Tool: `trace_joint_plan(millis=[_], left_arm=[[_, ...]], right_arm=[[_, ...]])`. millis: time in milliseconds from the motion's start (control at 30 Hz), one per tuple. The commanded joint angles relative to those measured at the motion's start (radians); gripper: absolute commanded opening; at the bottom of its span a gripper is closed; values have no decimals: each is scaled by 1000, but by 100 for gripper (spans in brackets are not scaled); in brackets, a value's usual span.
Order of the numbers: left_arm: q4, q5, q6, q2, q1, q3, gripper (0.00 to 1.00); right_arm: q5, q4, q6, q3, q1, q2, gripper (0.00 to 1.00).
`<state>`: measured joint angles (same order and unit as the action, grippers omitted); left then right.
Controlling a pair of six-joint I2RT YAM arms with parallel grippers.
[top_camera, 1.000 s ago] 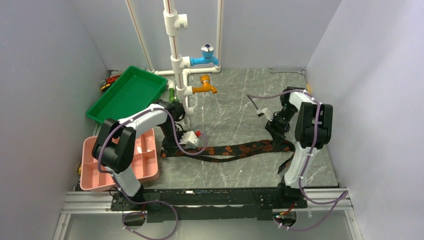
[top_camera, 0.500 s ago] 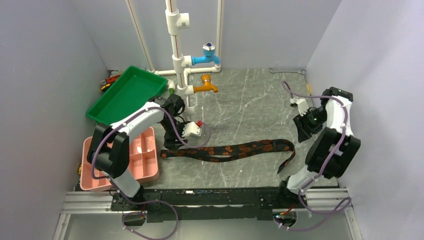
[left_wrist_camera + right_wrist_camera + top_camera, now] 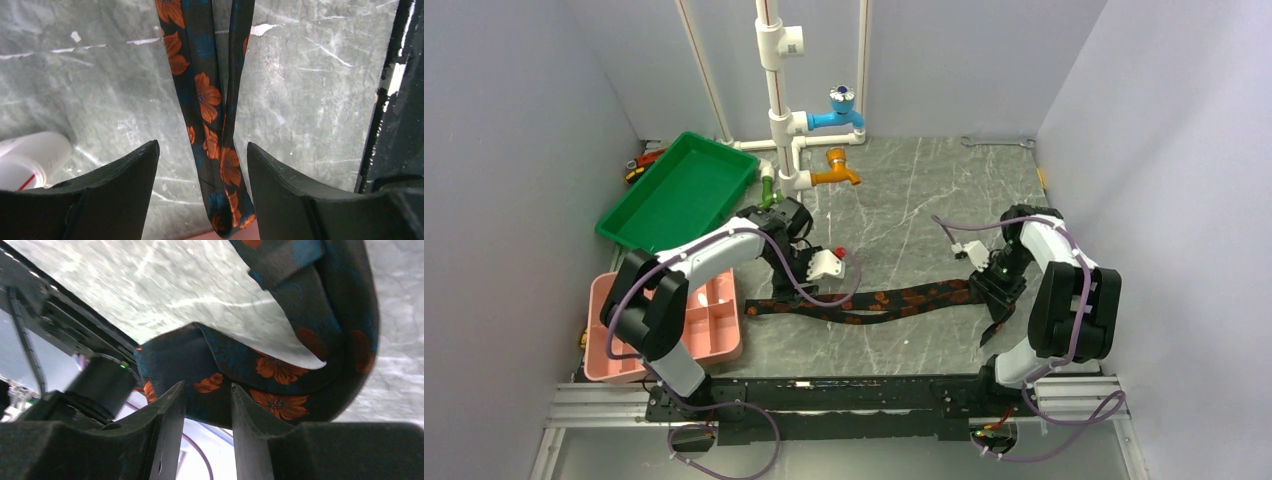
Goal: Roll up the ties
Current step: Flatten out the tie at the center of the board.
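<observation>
The tie [image 3: 904, 298], black with orange flowers, lies stretched left to right on the grey marble table. My left gripper [image 3: 769, 290] hovers over its left end. In the left wrist view the narrow end of the tie [image 3: 210, 100] runs between the open jaws of this gripper [image 3: 202, 145], with a gap on each side. My right gripper [image 3: 996, 298] is down at the right end. There the tie [image 3: 280, 370] curls in a fold just past the tips of the gripper [image 3: 207, 386]. Its jaws stand narrowly apart, with light showing between them.
A pink compartment tray [image 3: 709, 320] sits just left of the tie's end, with a green tray [image 3: 679, 190] behind it. White pipes with a blue tap [image 3: 839, 110] and an orange tap [image 3: 836, 170] rise at the back. A wrench [image 3: 999, 143] lies far right. The black front rail [image 3: 400, 100] is close.
The left jaws opened off the tie's left end and the arm drew back slightly. The right arm swung away to the right, then came back down onto the right end, its jaws narrowing.
</observation>
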<state>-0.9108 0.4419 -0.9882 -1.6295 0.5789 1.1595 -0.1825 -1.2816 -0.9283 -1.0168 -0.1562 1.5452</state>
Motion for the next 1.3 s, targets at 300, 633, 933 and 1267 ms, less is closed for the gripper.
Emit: trace_joint_plan(millis=[300, 633, 933, 1267], left_arm=[[108, -70, -24, -55, 17, -72, 70], [117, -83, -27, -48, 7, -73, 70], [109, -57, -2, -31, -1, -40, 71], [98, -50, 11, 33, -1, -50, 84]], right_arm=[[460, 93, -239, -247, -156, 186, 75], [353, 74, -114, -561, -201, 287, 79], [-54, -200, -20, -450, -210, 153, 70], [-280, -21, 154, -321, -208, 272, 64]])
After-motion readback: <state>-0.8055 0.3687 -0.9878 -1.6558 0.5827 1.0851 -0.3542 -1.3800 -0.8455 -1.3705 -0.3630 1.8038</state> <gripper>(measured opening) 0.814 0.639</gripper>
